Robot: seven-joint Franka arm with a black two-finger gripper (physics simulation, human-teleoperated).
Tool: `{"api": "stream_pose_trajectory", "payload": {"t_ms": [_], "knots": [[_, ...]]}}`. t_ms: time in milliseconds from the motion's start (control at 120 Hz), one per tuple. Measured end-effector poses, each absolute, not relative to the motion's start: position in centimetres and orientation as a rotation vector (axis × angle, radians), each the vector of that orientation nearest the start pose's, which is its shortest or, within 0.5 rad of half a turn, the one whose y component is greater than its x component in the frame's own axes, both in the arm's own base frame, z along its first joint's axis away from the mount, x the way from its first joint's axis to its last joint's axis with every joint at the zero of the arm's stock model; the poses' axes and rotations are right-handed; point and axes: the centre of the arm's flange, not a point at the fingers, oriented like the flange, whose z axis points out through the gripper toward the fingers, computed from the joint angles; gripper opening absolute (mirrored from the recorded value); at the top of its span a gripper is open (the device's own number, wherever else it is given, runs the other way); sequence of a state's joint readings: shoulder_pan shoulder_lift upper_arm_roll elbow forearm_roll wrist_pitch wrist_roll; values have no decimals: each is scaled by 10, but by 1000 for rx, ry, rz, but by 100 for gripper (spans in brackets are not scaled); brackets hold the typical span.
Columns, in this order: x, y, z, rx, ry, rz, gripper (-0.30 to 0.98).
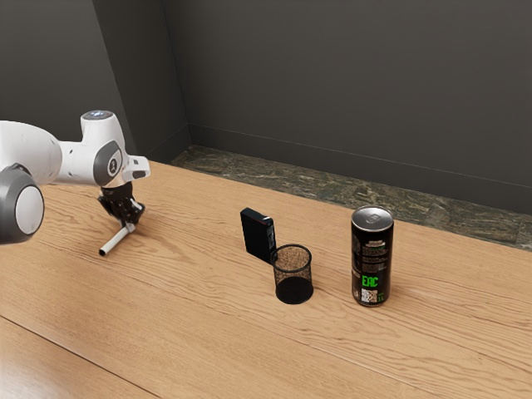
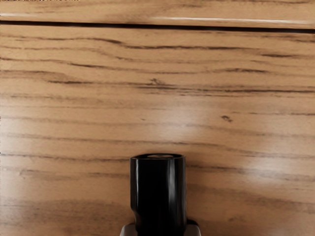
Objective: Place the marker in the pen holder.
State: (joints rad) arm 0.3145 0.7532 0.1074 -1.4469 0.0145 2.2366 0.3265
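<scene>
Marker point(image 2: 158, 196) at the exterior view's left, pinched between our gripper's point(image 1: 127, 222) nearly closed fingers; we judge its black end juts free so it can enter the pen holder point(image 1: 294, 289), farther right.

"Where does the exterior view look from?"
"Beside the arm point(image 1: 79, 162), set back and raised, facing slantwise down across the bench point(image 1: 208, 332) to the dark wall point(image 1: 349, 100)."
"And the wrist view?"
"From the arm's end, close in, facing down. Both catch the marker point(image 1: 117, 238) and some bench near it."
</scene>
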Motion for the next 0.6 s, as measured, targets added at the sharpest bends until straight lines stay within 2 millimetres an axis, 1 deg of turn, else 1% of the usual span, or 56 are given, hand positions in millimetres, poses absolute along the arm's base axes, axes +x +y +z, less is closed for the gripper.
{"api": "stream_pose_trajectory", "payload": {"t_ms": [92,142,208,258,333,417,542,600], "knots": [[670,284,252,-3040,-79,-19,-7],[670,283,263,-3033,-76,-35,-8],[669,278,288,-3020,-67,-72,-9],[667,269,317,-3004,-41,-114,-9],[655,240,363,-2982,31,-178,-10],[637,209,400,-2949,111,-251,-10],[628,170,441,-2902,203,-368,-10],[616,145,457,-2889,248,-421,-10]]}}
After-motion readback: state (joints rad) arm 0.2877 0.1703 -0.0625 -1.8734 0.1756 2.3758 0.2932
